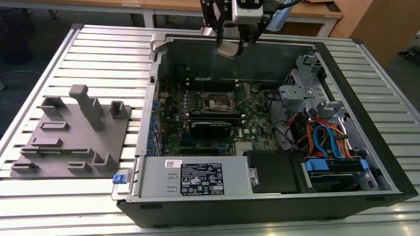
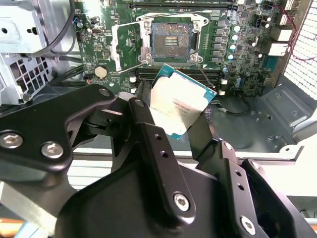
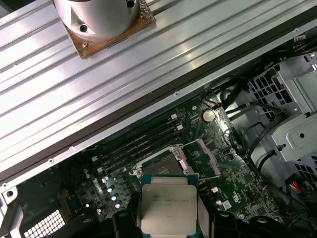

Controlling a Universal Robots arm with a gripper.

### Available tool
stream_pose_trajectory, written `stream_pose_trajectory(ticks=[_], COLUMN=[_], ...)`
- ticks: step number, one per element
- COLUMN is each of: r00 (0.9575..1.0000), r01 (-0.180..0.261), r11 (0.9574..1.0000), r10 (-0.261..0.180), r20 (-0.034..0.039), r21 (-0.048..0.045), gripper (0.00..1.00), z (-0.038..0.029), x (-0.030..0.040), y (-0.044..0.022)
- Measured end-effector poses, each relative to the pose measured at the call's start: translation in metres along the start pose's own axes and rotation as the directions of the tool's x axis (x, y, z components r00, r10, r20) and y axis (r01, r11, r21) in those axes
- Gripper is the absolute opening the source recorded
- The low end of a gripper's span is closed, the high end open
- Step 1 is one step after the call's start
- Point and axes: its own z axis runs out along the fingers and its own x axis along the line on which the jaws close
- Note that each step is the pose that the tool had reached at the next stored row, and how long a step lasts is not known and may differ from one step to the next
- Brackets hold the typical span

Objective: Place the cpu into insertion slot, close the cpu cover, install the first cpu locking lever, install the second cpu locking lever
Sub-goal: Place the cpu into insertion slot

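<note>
My fingers point(image 2: 148, 134) are gripping the cpu point(image 2: 181, 106) by two opposite edges, one finger on each side, with its dull metal top showing in both wrist views. I am holding it tilted in the air above the far wall of the open computer case point(image 1: 367, 194), well apart from the board below. The insertion slot point(image 2: 170, 42) is sitting empty on the green motherboard point(image 1: 253, 130), its dark contact field showing inside the silver rim. The cpu cover point(image 2: 116, 47) is standing swung open, just beside the slot and hinged at its edge. The case is lying on its side on the slatted metal tabletop point(image 1: 98, 54), and a grey fixture block point(image 1: 72, 142) is resting near it, toward the exterior view's left.
</note>
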Motion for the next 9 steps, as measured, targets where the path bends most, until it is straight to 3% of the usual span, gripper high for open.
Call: stream_pose_trajectory(ticks=[9], r00=[1.0], r01=[-0.001], r11=[1.0], r10=[0.001], r20=[0.0002], r21=[0.0005], gripper=[0.54], z=[0.0002], x=[-0.0002], y=[-0.0004])
